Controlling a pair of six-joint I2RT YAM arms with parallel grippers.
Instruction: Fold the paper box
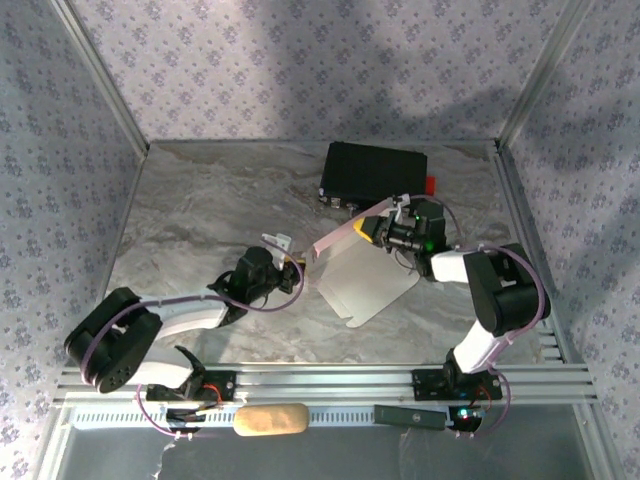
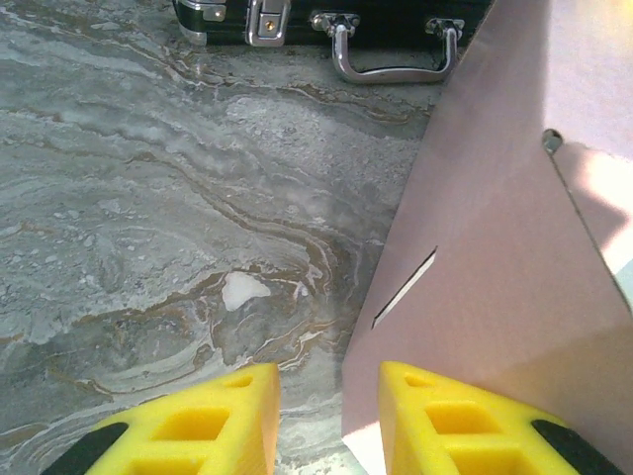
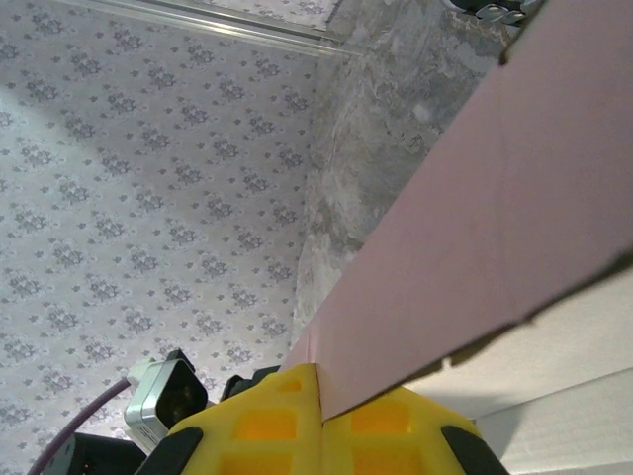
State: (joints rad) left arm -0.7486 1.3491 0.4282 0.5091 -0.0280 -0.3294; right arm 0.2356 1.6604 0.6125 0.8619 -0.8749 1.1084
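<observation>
The paper box [image 1: 370,285] lies open at the centre of the surface [image 1: 200,220], pale face up. The right pincer [image 1: 370,229] is clamped on the pink flap [image 1: 338,238] raised along the box's 12 o'clock edge. The left pincer [image 1: 296,262], fingers apart, sits at the box's 9 o'clock corner. A black case [image 1: 375,172] stands beyond at 12 o'clock.

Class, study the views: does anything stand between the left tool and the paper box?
Nothing visible does. The left tool is open right at the edge of the paper box. The black case lies farther back, out of that path.
</observation>
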